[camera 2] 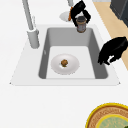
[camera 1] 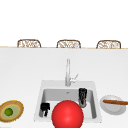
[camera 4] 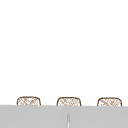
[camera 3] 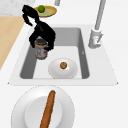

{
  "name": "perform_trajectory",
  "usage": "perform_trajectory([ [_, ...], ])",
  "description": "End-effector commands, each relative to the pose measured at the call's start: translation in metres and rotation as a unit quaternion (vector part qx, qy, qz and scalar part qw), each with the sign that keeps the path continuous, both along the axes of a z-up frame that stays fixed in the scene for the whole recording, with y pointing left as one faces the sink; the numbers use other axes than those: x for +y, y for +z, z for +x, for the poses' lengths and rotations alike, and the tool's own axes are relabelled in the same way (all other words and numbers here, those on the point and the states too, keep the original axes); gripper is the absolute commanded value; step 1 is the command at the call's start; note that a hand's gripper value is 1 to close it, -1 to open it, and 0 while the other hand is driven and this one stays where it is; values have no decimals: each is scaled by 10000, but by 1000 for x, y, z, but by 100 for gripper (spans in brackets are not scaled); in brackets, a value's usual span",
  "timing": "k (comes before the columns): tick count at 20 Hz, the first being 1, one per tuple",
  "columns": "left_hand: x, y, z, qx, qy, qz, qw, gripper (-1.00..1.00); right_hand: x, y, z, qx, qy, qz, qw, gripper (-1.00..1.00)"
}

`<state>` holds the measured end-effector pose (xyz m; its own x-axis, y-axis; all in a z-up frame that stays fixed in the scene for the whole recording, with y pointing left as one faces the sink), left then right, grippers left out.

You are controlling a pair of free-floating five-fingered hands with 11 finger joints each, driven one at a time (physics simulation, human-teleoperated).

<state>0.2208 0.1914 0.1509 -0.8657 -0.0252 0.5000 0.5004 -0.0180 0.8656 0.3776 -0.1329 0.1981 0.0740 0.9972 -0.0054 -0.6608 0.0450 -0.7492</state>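
Nearest you, a big red ball (camera 1: 67, 114) blocks the front edge of the sink (camera 1: 41, 85). Beside it at the left, your left hand (camera 1: 44, 109) hangs over the sink's front left corner, fingers curled downward and holding nothing; from the left side you see it (camera 2: 113, 50) hovering above the rim. On the counter to its left sits a woven plate (camera 1: 15, 106) with a green fruit (camera 1: 8, 111) on it.

In the basin lies a white dish (camera 2: 70, 70) with a small brown lump (camera 2: 64, 62) at its middle. On the right side of the basin, your right hand (camera 1: 82, 93) is wrapped round the top of a jar (camera 1: 82, 101), fingers curled over its lid; the right side view shows that hand (camera 3: 42, 34) clamped on the jar (camera 3: 41, 51), which is held upright above the basin, near the dish but apart from it. On the counter right of the sink, a white plate (camera 1: 113, 109) carries a long loaf (camera 1: 115, 102).

Further back, the tap (camera 1: 68, 73) rises behind the basin. Beyond the counter stand three wicker chairs (camera 1: 68, 44).
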Motion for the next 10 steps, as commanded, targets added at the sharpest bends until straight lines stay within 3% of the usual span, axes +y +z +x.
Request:
perform_trajectory([
  [1,0,0,0,0,0,0,10000,0,-11,21,-12,0,211,-7,9998,100],
  [10,0,0,0,0,0,0,10000,0,-44,85,-47,15,112,45,9999,100],
])
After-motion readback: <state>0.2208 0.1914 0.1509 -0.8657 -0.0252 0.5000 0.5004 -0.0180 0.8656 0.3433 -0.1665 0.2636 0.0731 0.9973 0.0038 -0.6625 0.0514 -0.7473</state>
